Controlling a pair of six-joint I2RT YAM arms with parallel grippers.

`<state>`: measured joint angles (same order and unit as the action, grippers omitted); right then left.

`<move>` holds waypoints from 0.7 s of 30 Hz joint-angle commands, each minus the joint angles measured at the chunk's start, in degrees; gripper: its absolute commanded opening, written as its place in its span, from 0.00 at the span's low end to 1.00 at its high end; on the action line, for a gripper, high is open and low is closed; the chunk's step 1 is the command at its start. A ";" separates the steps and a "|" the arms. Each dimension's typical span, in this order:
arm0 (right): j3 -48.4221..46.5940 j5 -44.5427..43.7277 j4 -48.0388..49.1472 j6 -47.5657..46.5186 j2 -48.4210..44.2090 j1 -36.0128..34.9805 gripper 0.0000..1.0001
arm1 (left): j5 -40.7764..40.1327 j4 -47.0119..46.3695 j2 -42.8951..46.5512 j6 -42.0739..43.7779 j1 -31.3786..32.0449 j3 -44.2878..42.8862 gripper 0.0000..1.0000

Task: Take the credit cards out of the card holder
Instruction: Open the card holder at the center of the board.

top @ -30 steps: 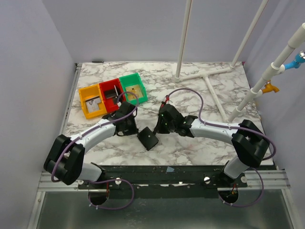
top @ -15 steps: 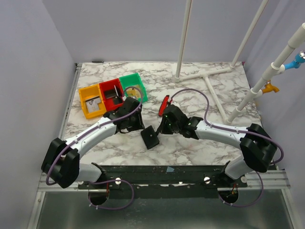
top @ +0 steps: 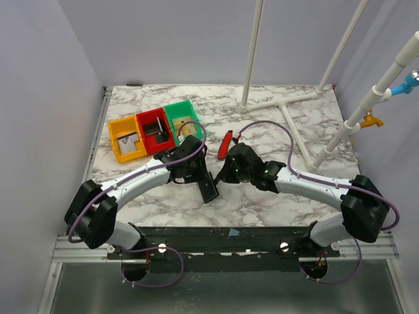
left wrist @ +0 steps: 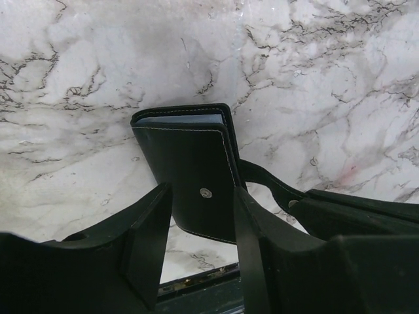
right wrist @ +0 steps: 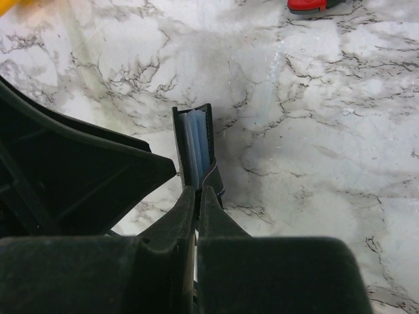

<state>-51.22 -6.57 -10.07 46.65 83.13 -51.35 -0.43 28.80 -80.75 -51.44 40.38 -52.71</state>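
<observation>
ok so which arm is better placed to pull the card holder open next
Probably the right. The right tool looks closed on one edge of the card holder, facing the open side where bluish pockets show, so it could peel that flap away. The left tool is opening around the holder and can steady it.

top: overhead, far; wrists: close, downward; shared: card holder (left wrist: 190, 170)

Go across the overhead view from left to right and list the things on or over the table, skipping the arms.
orange bin → red bin → green bin → black wallet → red tool → white pipe frame
</observation>
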 commanded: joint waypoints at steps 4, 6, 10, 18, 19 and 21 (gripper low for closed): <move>-0.49 0.08 -0.22 -0.09 -1.75 0.11 0.01 | -1.76 -0.03 2.22 -0.70 0.24 0.54 0.48; -0.76 0.08 -0.31 -0.15 -1.75 0.10 0.01 | -1.77 0.10 2.09 -0.44 0.23 0.52 0.48; -1.10 -0.26 -0.55 -0.32 -1.74 -0.09 0.01 | -1.68 -0.02 1.43 -0.15 0.36 0.75 0.48; -1.87 -0.64 -1.19 -0.69 -1.54 -0.46 0.01 | -1.60 -0.44 0.32 1.08 0.31 0.70 0.48; -1.86 -0.61 -1.18 -0.73 -1.49 -0.50 0.01 | -1.60 -0.33 0.09 1.15 0.37 0.60 0.48; -2.04 -0.70 -1.27 -0.88 -1.48 -0.60 0.01 | -1.60 -0.38 -0.14 1.43 0.31 0.42 0.48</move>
<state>-51.37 -6.57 -10.22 46.48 82.56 -51.46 -0.84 28.82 -79.90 -51.27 40.51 -52.25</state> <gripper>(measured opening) 0.014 0.481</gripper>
